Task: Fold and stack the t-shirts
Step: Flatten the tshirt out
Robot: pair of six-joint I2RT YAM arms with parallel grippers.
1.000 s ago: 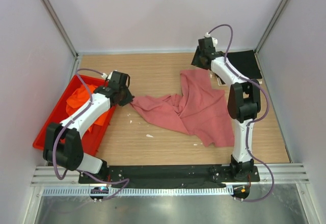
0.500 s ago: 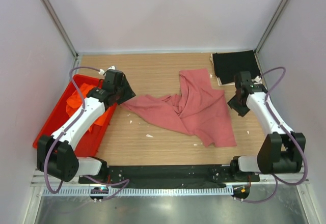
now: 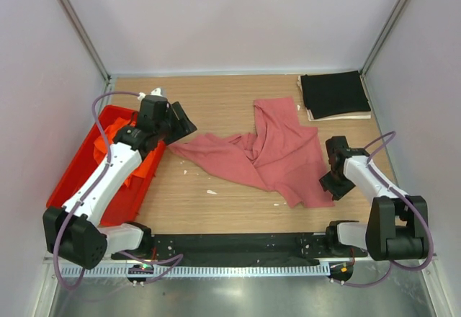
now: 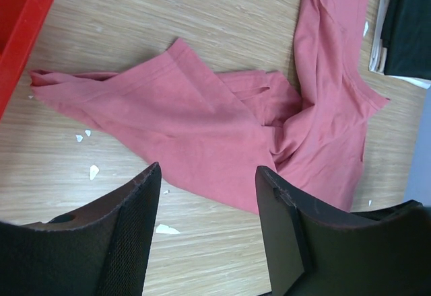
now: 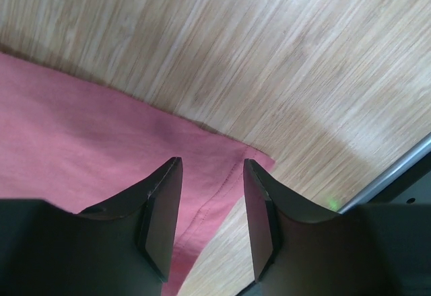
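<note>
Rose shirt (image 3: 274,151) lies crumpled on the desk (image 3: 216,97). My left hand (image 4: 207,175) hovers released over its left end; right hand (image 5: 212,165), also released, over its near-right corner. Black shirt (image 3: 333,94) folded far right; orange shirt (image 3: 108,140) in the tray (image 3: 72,180).

I am seeing bare desk (image 3: 216,94) lying open along the back, between the tray (image 3: 68,173) and the black shirt (image 3: 333,94). The rose shirt (image 3: 277,151) is sprawling across the middle, blocking any low pass there. A free strip is running along the near edge in front of it. The walls (image 3: 36,79) are hemming in both sides, and the tray is filling the left.
</note>
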